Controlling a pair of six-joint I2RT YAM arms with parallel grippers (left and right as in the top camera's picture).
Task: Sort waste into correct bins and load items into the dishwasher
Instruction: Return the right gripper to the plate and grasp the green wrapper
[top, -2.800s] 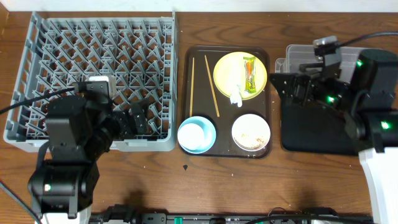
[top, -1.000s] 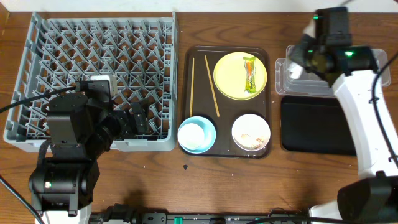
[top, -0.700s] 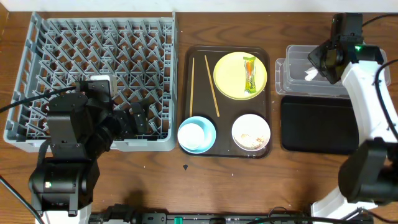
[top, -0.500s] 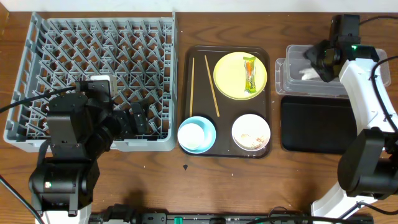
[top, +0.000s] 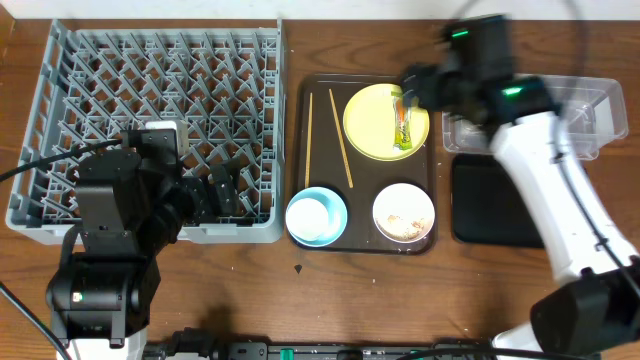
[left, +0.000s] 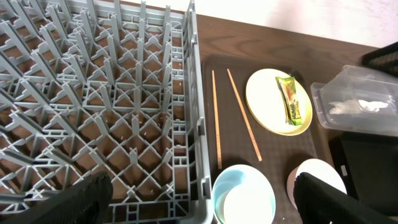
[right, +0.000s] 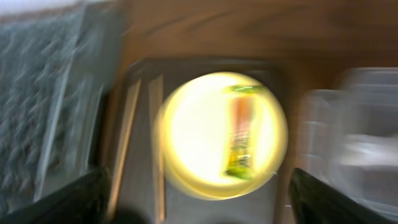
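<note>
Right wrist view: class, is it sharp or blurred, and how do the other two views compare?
Right wrist view: heavily blurred, the yellow plate and wrapper smeared. Left wrist view: sharp, chopsticks and rack crisp. Overhead view: mostly sharp, only the right arm blurred.

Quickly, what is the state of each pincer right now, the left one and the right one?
Left pincer: open, holding nothing.
Right pincer: open, holding nothing, though its wrist view is blurred.
</note>
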